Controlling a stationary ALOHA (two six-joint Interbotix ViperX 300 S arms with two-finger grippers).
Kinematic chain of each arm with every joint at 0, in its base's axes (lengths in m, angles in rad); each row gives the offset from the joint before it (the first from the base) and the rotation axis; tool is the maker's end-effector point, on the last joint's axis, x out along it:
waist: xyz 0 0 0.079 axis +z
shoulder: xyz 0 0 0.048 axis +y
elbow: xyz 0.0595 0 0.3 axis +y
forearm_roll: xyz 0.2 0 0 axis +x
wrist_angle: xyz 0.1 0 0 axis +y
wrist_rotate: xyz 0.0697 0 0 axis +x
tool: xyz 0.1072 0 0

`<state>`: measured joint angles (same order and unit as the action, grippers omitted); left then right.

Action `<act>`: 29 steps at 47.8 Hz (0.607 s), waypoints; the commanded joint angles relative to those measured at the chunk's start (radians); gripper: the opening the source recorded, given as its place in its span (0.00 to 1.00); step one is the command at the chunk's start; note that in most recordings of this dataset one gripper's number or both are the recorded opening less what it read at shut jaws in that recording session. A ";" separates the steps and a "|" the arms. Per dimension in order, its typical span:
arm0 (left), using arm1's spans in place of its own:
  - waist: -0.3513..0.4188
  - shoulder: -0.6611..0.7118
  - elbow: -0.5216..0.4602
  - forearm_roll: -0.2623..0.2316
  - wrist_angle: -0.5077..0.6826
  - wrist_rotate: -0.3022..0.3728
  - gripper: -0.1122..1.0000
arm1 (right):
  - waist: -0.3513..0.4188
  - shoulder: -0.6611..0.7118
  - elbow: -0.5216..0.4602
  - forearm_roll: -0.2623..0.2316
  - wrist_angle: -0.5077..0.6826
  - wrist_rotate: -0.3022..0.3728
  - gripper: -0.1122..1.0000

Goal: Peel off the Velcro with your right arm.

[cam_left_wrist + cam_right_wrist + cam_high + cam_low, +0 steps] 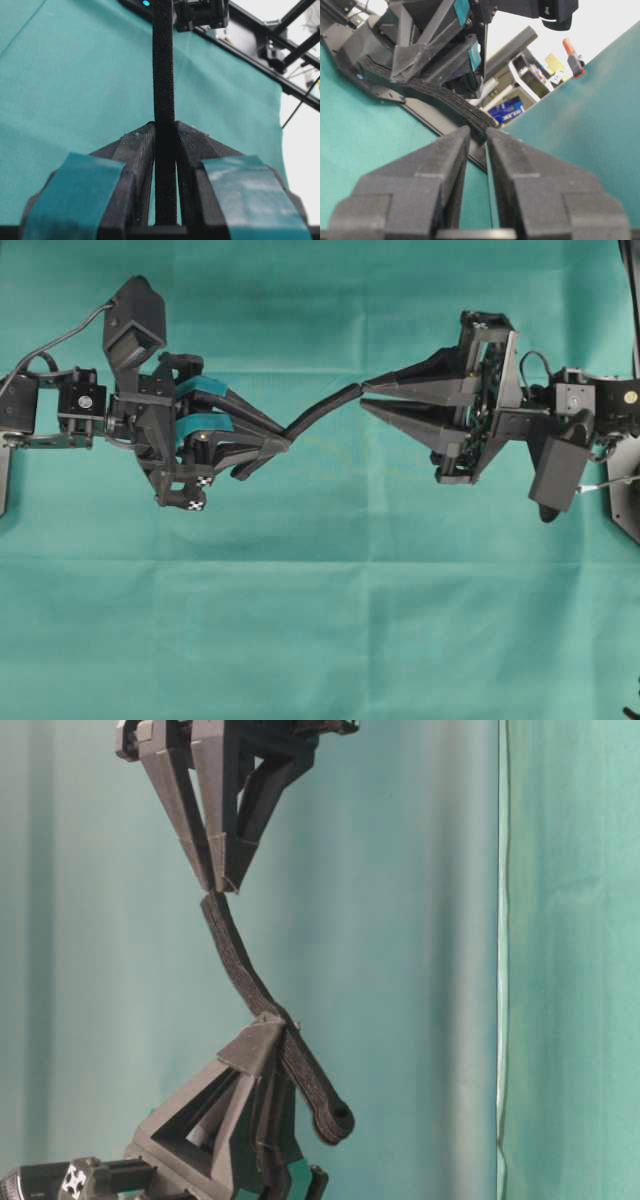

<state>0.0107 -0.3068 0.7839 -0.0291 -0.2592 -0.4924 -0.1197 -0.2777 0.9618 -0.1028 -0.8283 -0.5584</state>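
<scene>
On the left, the teal-striped black left hand (285, 440) pinches the thin, fuzzy black Velcro strip (322, 410) partway along, its knobbed end hanging free behind. The strip arches in mid-air above the green cloth tabletop (320, 620) to the plain black, triangular-fingered right hand (364, 395), whose fingers are nearly pressed together around the strip's tip. That bite looks shallow: a pull could slip off the flexible, woven tip, or drag the whole strip rather than part its layers.

Robotics lab: teal cloth (320, 640) backdrop, cluttered shelves (530, 80).
</scene>
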 commanded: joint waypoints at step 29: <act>0.003 -0.020 -0.012 -0.002 -0.011 -0.002 0.19 | -0.005 -0.006 0.006 0.012 -0.021 0.003 0.07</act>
<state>0.0107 -0.3068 0.7839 -0.0291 -0.2592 -0.4924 -0.1212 -0.2777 0.9756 -0.0936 -0.8391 -0.5584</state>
